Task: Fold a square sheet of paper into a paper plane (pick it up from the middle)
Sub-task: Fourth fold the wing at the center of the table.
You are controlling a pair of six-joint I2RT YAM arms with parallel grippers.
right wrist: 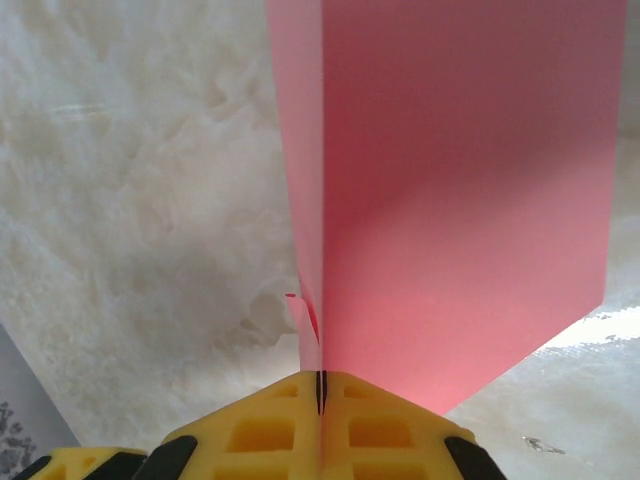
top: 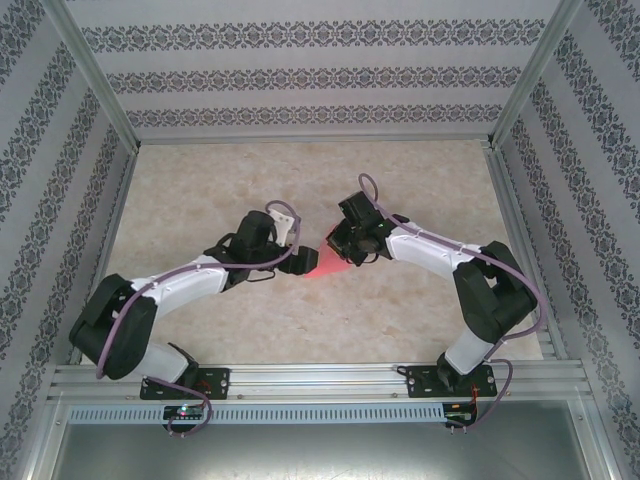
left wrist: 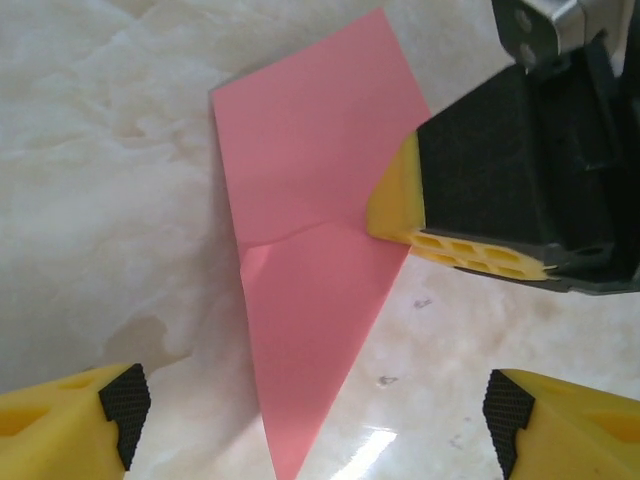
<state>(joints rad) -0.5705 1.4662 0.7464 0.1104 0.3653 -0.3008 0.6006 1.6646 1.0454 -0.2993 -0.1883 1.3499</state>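
Salmon-pink paper plane, folded into a long wedge: broad at one end, narrowing to a sharp tip at the other, with a short crease running in from one long edge. Thin, plain, unmarked. Located near the middle of the table, between the two arms, seen from above as a small pink patch between the wrists. Raised off the surface, held up by the right gripper.

Clamped at one side edge by the right gripper, jaws pressed tight together on the paper. Seen from the right wrist as pink paper rising from between the yellow fingertips, one layer edge-on like a thin upright line, a broader layer spreading to the right. Seen from the left wrist as a yellow honeycomb pad and black housing meeting the paper's right edge about halfway along.

Left gripper just beside the pointed end, jaws wide apart, holding nothing. Yellow fingers with black pads on either side of the tip, not touching the paper.

Beige marbled tabletop beneath. Around it, walls papered in dark floral stripes on white, and an aluminium rail along the near edge carrying both arm bases.
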